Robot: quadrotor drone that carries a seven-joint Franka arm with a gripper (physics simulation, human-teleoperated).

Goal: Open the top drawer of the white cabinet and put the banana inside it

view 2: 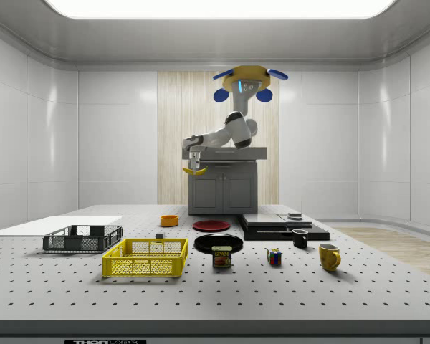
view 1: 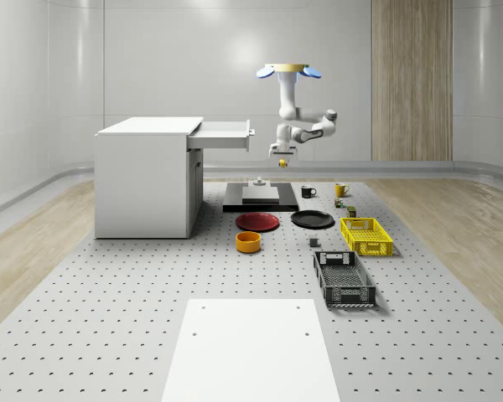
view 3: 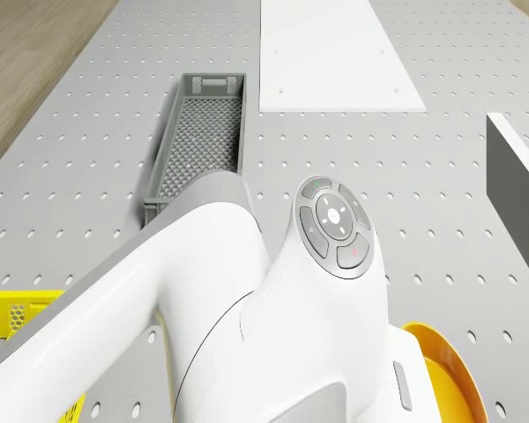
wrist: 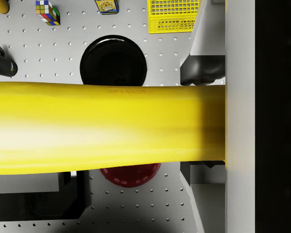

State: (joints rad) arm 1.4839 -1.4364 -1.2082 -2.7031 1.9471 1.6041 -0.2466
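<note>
**Banana in my grip, drawer open**

Banana [wrist: 106,128] hangs clenched in my tool [view 1: 282,161], just beside the open top drawer [view 1: 222,134] of the white cabinet [view 1: 142,180], while my drone [view 1: 288,71] hovers over the counter [view 1: 109,318]. I should carry it level above the drawer rim before lowering. I count two crates, two plates, two mugs.

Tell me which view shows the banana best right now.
Wrist view: the banana spans the picture, close up. Side view shows it small under the hand, beside the open drawer. Whole-scene view shows a yellow speck.
</note>
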